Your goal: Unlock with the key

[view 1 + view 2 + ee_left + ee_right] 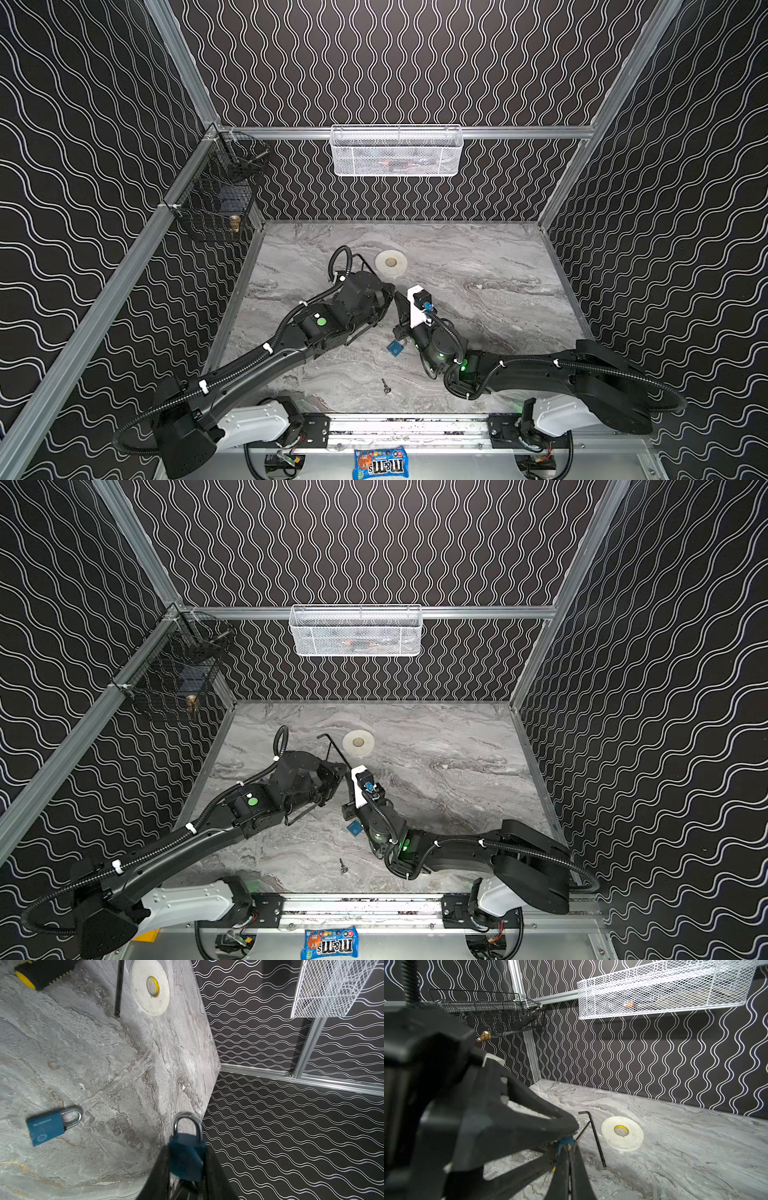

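One blue padlock point(187, 1157) clamped between left fingers point(160, 1167); right fingers point(579, 1172) closed together against it; second padlock point(46, 1129) and key point(386, 386) lying on desk point(498, 270).

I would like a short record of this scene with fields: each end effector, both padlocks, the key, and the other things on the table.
left end effector: shut on held padlock, shackle closed
right end effector: shut, tips at the held padlock; whether anything is between them cannot be told
second padlock: flat on table, shackle closed
small key: lying on table, untouched
others: tape roll, hex key
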`<state>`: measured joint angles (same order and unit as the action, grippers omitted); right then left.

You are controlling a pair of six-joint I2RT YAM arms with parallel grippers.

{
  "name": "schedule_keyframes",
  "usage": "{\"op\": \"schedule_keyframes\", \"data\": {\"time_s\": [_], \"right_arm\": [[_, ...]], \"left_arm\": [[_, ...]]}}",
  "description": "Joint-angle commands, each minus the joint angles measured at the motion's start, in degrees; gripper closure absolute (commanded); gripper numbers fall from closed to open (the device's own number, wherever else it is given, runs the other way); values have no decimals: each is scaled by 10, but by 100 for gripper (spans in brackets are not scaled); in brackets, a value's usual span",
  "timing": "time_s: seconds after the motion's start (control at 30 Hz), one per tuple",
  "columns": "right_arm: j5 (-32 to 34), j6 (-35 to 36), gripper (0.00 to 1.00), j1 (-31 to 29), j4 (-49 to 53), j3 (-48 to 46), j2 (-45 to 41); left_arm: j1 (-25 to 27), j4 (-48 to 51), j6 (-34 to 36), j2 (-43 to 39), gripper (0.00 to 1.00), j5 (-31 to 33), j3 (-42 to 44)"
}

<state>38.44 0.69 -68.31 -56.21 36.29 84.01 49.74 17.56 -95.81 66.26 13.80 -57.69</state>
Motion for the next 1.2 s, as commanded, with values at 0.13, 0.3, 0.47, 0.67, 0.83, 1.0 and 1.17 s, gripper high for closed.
{"op": "schedule_keyframes", "data": {"time_s": [0.13, 0.3, 0.47, 0.67, 0.83, 1.0, 1.17], "right_arm": [[-81, -60, 100, -3, 26, 10, 6], [-91, -144, 100, 0, 65, 23, -3], [-117, -214, 100, 6, 121, 58, -9], [-137, -318, 100, 13, 176, 84, -24], [-151, -403, 100, 29, 197, 94, -36], [-128, -435, 100, 30, 202, 106, -45], [-105, -481, 100, 32, 224, 113, -58]], "left_arm": [[2, -102, -20, -22, 100, -38, 14], [2, -113, -15, -30, 100, -51, 8], [3, -136, -14, -29, 100, -59, 11], [9, -137, -20, -24, 100, -53, 13], [15, -131, -22, -21, 100, -45, 14], [20, -142, -37, -17, 100, -46, 22], [25, -149, -51, -9, 100, -56, 28]]}}
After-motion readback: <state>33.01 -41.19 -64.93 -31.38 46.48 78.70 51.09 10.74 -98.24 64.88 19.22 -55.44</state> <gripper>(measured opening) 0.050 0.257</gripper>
